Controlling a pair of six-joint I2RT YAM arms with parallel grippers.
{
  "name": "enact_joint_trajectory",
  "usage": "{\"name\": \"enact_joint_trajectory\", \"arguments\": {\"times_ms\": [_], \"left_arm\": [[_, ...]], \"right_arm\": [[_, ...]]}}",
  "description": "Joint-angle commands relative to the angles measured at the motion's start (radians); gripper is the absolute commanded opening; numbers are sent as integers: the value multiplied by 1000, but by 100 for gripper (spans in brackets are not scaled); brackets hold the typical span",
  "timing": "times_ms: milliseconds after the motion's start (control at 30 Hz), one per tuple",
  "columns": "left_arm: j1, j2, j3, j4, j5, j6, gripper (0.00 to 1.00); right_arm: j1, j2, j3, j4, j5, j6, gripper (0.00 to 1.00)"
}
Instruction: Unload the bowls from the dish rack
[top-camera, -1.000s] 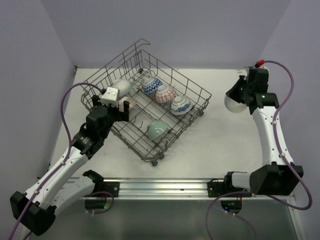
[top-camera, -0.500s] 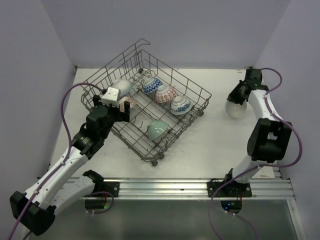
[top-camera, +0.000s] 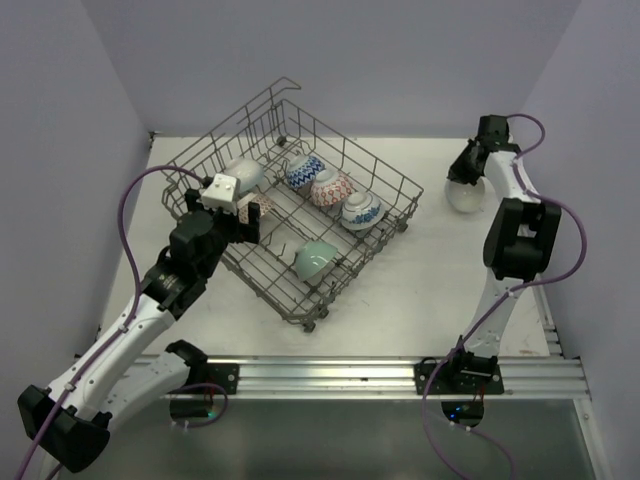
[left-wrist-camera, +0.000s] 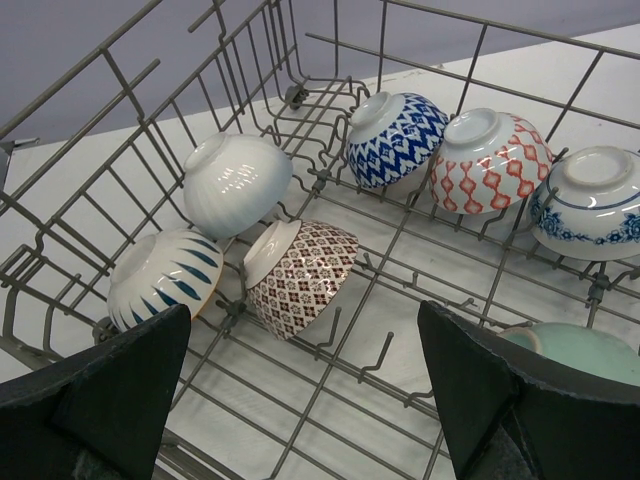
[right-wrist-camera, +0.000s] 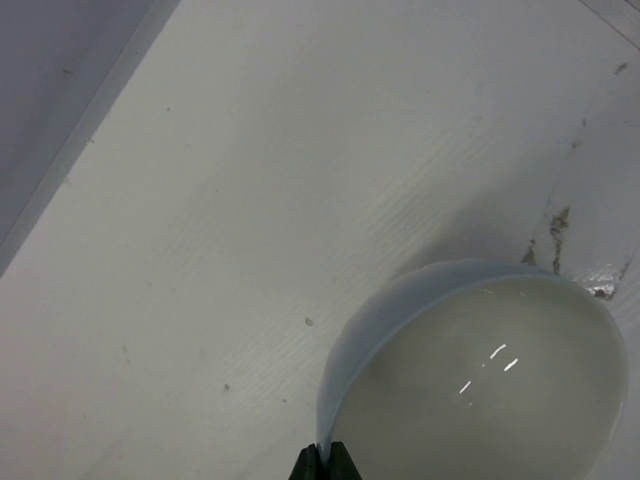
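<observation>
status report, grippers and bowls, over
left gripper open, over dish rack. right gripper shut on white bowl, by its rim, outside rack. seven bowls in rack. nothing blocking.

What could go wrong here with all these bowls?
The right fingers pinch the white bowl only by its thin rim, so it might slip and crack on the table. The open left fingers could knock the crowded bowls in the dish rack together.
</observation>
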Motion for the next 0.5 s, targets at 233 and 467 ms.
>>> {"name": "enact_joint_trajectory", "arguments": {"times_ms": [233, 467], "left_arm": [[-7, -6, 40, 14, -1, -1, 100], [-9, -6, 40, 14, 1, 1, 100]], "right_arm": [[86, 114, 213, -118, 48, -90, 0], [113, 151, 274, -164, 49, -114, 35]]}}
